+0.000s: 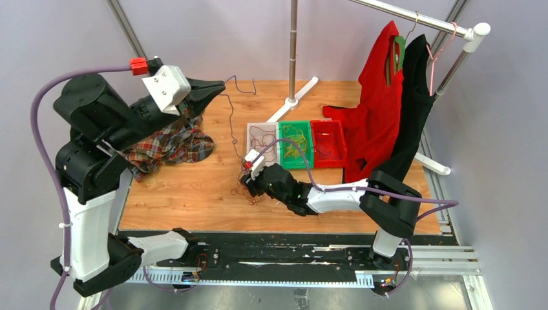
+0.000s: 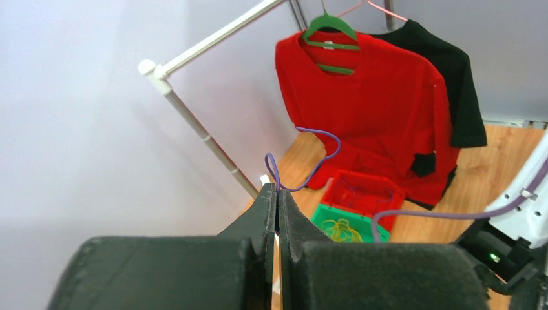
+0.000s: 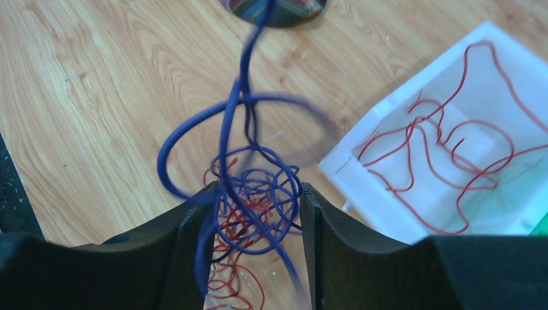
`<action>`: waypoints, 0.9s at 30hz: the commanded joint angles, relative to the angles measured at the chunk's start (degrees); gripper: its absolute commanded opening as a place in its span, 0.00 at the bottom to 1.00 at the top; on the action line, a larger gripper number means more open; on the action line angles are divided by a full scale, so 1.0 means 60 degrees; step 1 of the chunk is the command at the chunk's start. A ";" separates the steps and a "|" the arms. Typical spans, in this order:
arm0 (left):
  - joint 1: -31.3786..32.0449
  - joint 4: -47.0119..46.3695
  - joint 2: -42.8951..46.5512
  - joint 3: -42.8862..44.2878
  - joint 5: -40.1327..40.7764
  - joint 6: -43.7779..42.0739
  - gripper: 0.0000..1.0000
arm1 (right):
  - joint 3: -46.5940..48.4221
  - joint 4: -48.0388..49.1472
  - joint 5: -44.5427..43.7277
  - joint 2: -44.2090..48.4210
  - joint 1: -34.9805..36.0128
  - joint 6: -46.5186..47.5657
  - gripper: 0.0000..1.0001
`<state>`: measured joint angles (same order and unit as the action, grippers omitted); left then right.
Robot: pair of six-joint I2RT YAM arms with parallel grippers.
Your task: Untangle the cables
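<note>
A plaid shirt lies crumpled far left on the surface. A red shirt and black shirt hang right.

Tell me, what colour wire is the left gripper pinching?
Purple. The left gripper pinches that wire; left wrist view shows it best.

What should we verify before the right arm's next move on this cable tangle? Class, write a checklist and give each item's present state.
1. Left tool shut on the purple cable: ok.
2. Purple cable raised off the table: ok.
3. Right tool jaws open on either side of the tangle: ok.
4. Purple loops separated from the red strands: ok, they hang above them.
5. White tray clear of the right tool: ok, it lies beside it, apart.
6. Purple cable free to slide out without knotting: cannot tell.
</note>
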<state>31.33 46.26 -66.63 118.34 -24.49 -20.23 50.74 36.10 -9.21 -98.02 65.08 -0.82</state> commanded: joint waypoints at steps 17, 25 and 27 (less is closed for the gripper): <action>0.0051 -0.4501 -0.0497 0.1437 0.2307 -0.1170 0.00 | -0.2956 0.1744 -0.0794 0.0782 -0.0168 -0.1205 0.51; 0.0056 -0.6946 -0.1146 0.2130 0.4007 -0.1932 0.00 | -0.4561 0.2116 -0.1289 0.1681 -0.0168 -0.1763 0.57; 0.0052 -0.7631 -0.1532 0.2545 0.4381 -0.2267 0.00 | -0.4917 0.2286 -0.1473 0.1917 -0.0168 -0.1892 0.69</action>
<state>31.33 13.34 -72.60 129.45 -5.80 -29.36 24.47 46.72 -14.50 -89.38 64.55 -9.78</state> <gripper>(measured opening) 0.017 0.621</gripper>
